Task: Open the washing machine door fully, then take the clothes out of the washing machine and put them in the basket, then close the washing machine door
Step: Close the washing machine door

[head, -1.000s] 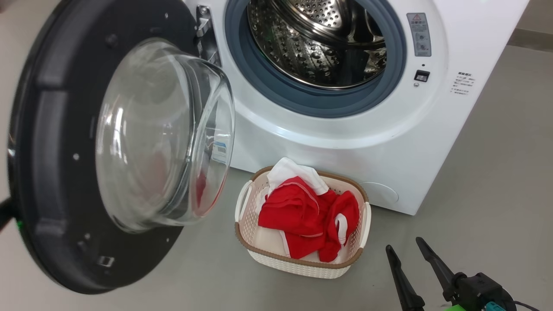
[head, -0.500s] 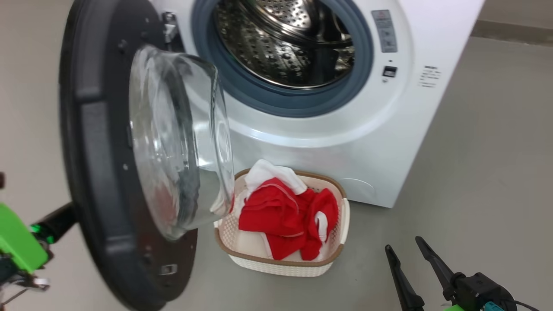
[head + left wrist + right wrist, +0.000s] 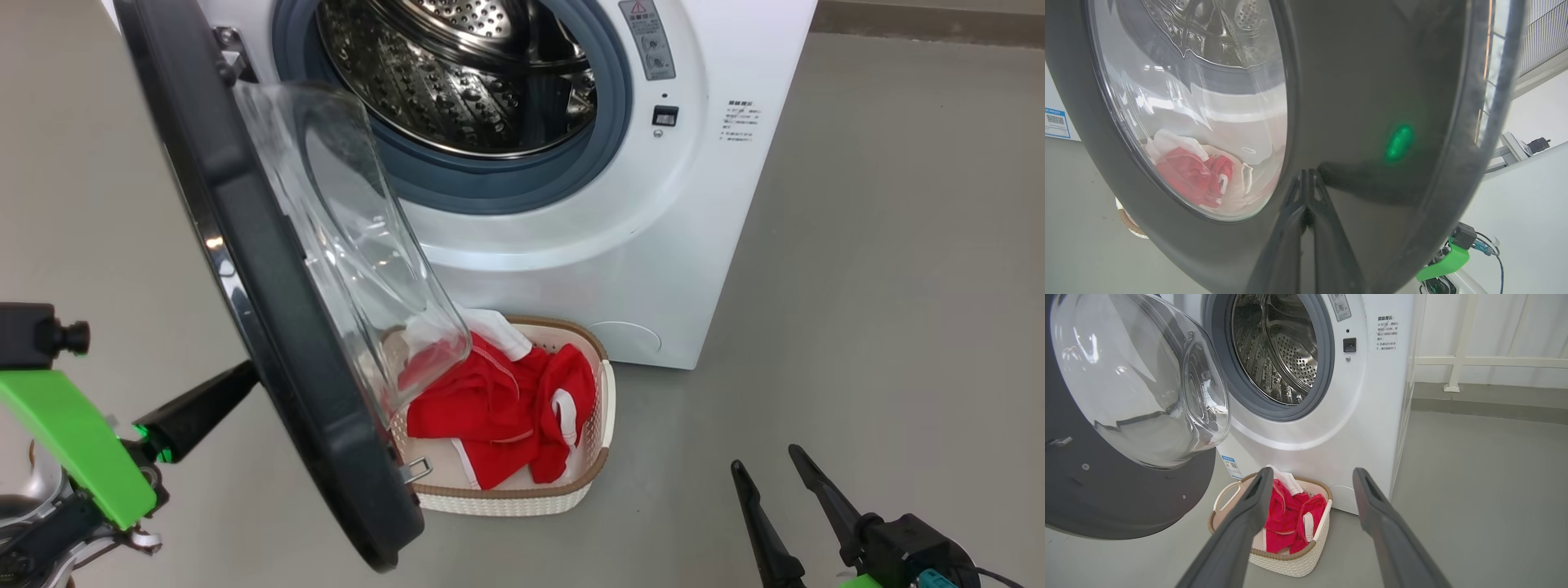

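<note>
The washing machine (image 3: 653, 269) stands with its steel drum (image 3: 457, 73) in sight. The washing machine door (image 3: 269, 302) hangs half swung, nearly edge-on in the head view, its glass bowl (image 3: 359, 245) facing the drum. My left gripper (image 3: 245, 377) is shut, its tips against the door's glossy outer face (image 3: 1363, 81). The red clothes (image 3: 498, 400) lie in the basket (image 3: 522, 494) on the floor below the drum. My right gripper (image 3: 767, 459) hangs open and holds nothing at the lower right, and in its own view its fingers frame the basket (image 3: 1286, 561).
Grey floor runs to the right of the machine (image 3: 1486, 490). A white railing (image 3: 1457, 359) stands behind it. The basket (image 3: 1128, 216) sits close under the door's lower rim, in the door's swing area.
The door has swung from wide open toward the drum, with my left gripper coming up behind it. The head camera has shifted, so the whole picture moved. The right gripper moved along with the camera.
</note>
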